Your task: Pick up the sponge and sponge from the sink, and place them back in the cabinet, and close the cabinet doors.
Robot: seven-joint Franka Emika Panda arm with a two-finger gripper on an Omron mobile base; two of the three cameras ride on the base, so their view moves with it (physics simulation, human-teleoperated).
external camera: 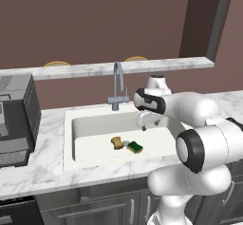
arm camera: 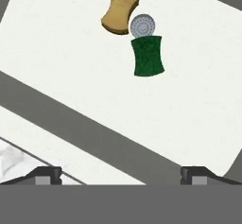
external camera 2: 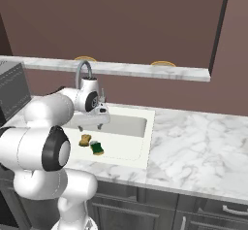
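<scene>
Now my pincer (arm camera: pixel 121 173) hangs over the sink (external camera: pixel 71 124), fingers spread apart and holding nothing. Both sponges, golden-tan (arm camera: pixel 119 10) and green (arm camera: pixel 147 56), lie inside, seemingly touching the drain (arm camera: pixel 142 25).

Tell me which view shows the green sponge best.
The hand view: the green sponge lies unobstructed, seen from above, beside the drain. In both base views it appears small on the sink floor, yellow base showing.

Glossy white rounded arm (external camera: pixel 199 138) with dark joints.
</scene>
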